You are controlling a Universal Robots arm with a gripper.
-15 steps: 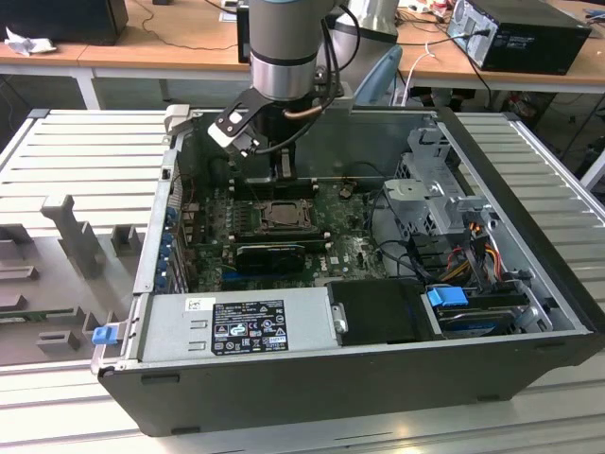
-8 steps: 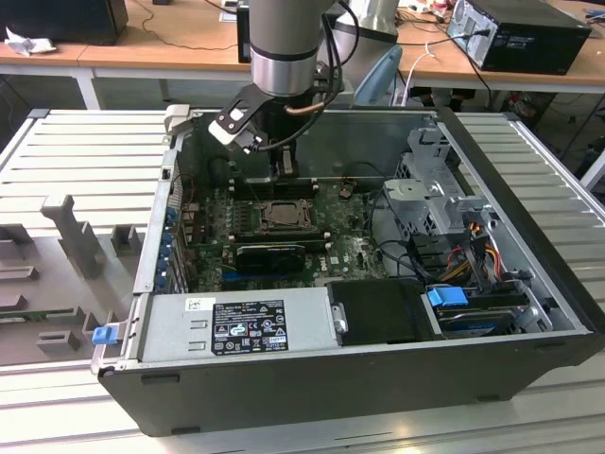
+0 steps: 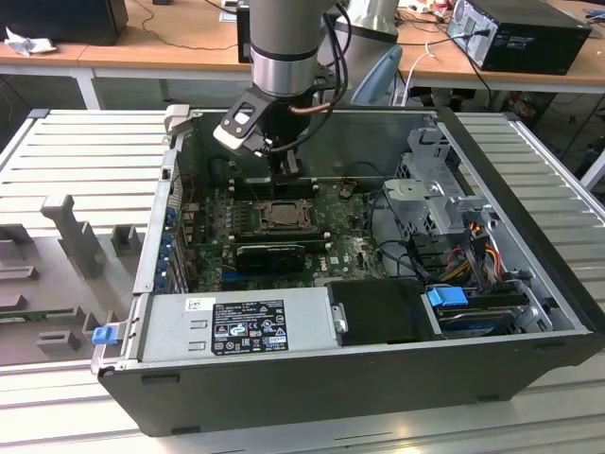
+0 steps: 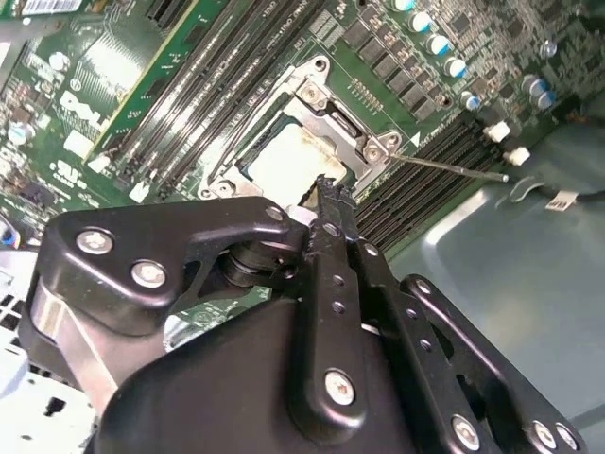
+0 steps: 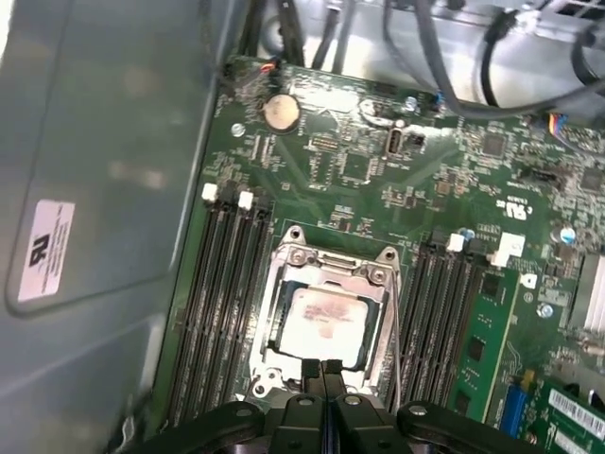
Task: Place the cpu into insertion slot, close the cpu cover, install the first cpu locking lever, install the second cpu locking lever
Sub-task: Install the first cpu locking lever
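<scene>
Just off the closed jaws, the cpu (image 5: 323, 317) lies socketed.

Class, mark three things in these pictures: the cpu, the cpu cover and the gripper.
cpu (image 5: 326, 317): first wrist view, middle of its pale metal top.
cpu cover (image 5: 333, 266): first wrist view, frame bar on the side away from the gripper.
gripper (image 5: 324, 369): first wrist view, where its shut fingertips meet.

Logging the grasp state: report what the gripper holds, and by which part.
Nothing. The gripper is shut with nothing between its fingers, its tips by the edge of the cpu cover; the cpu sits inside that frame.
</scene>
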